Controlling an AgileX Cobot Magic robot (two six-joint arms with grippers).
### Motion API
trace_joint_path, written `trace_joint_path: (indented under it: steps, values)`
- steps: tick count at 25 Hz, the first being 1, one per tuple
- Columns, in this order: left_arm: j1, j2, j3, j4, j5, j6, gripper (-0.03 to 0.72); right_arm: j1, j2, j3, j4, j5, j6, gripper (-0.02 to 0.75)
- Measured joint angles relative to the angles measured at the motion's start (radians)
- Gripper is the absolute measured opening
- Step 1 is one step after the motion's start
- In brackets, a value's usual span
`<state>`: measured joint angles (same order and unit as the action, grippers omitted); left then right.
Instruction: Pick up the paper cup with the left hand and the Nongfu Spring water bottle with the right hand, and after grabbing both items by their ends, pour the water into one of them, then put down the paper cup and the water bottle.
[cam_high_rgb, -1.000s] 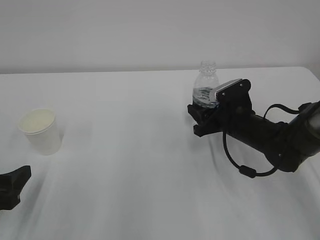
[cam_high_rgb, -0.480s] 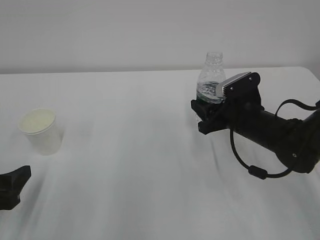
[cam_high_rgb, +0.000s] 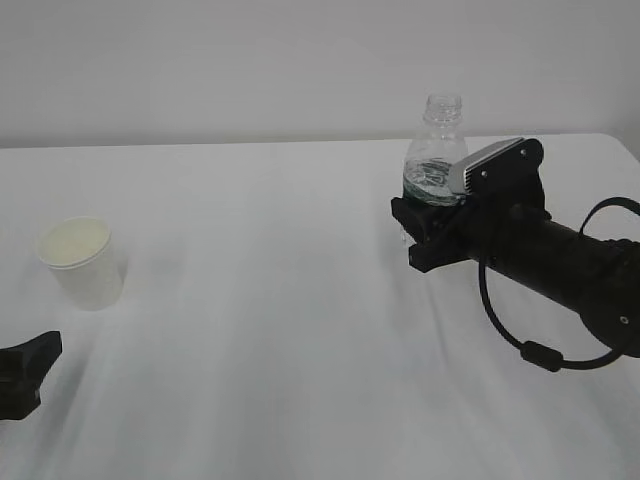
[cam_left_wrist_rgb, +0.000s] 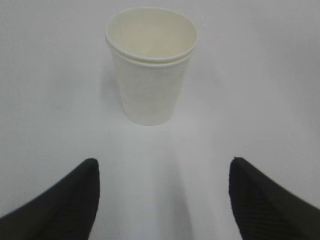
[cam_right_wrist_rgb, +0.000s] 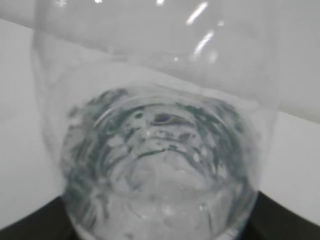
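Table: I see one white table (cam_high_rgb: 260, 300) carrying everything, with a plain pale wall behind it.
Right arm: my right gripper (cam_high_rgb: 432, 225) reaches in from the right and its jaws are pinched on the lower body of the Nongfu Spring water bottle (cam_high_rgb: 436, 150).
Bottle: it stands upright between those jaws, neck open, its upper half rising clear above them; I cannot tell whether its base touches the table.
Left arm: my left gripper (cam_left_wrist_rgb: 162, 172) sits low at the near left edge, jaws spread wide with nothing between them; both dark fingertips (cam_left_wrist_rgb: 75, 192) frame bare table in the left wrist view.
Cup: the paper cup (cam_left_wrist_rgb: 151, 65) stands upright just ahead of the spread jaws, centred on their gap, touched by neither.
Water: the water (cam_right_wrist_rgb: 160, 175) fills only the bottom part of the bottle, right against the right jaws, greenish tints showing through.
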<state>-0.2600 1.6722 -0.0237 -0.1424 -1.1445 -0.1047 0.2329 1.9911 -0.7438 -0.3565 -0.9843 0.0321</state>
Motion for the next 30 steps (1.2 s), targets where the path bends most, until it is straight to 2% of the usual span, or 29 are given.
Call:
trace_joint_path:
  steps: [30]
  values:
    - [0.0, 0.0, 0.0, 0.008, 0.0, 0.0, 0.578, 0.0, -0.161, 0.239, -0.002, -0.078, 0.002, 0.416]
